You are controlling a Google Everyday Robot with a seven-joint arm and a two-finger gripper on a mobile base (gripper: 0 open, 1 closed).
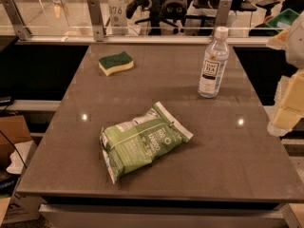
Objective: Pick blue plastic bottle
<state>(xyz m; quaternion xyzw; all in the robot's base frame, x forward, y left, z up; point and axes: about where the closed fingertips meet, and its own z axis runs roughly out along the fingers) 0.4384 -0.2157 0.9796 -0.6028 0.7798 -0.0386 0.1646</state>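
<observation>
The blue plastic bottle (213,63) stands upright at the far right of the grey table (223,146). It is slim and clear with a bluish tint, a white cap and a white label with dark print. My gripper (289,106) shows as pale yellow and white parts at the right edge of the view. It is beyond the table's right side, to the right of the bottle and a little nearer than it. It is apart from the bottle and holds nothing that I can see.
A green and yellow sponge (116,62) lies at the far left of the table. A green chip bag (142,140) lies flat near the middle front. A glass barrier with metal posts (95,18) runs behind the far edge. Boxes (12,137) sit on the floor at left.
</observation>
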